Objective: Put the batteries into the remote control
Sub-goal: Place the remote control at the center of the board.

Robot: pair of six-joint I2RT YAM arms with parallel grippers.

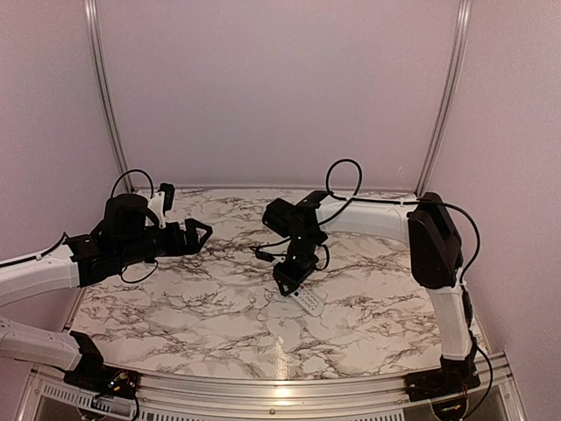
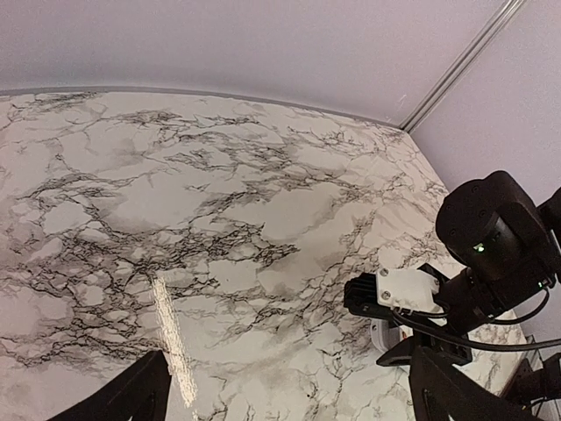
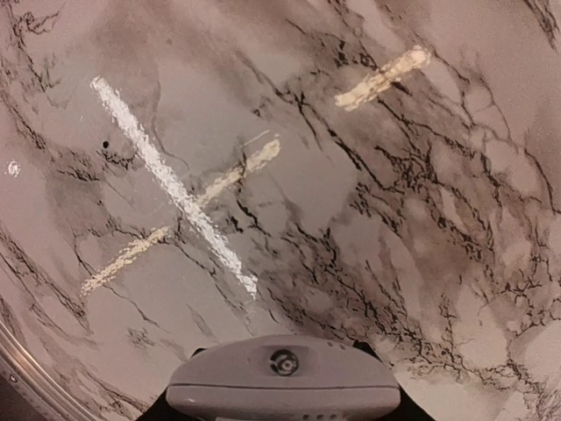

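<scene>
Left arm base [image 1: 88, 368] and right arm base [image 1: 443, 379] sit at near edge of marble desk [image 1: 210, 311]. Left end effector [image 1: 200, 233] hovers over desk's left side, jaws fully apart, empty. Right end effector [image 1: 294, 281], mid-desk: jaws partly closed, gripping white remote control [image 1: 309, 301].

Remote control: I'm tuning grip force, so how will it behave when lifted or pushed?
Probably stiff: the remote control looks like a hard white plastic shell. Likely light, being slim and small. On the glossy marble table it may slide rather than roll, as it's flat.
</scene>
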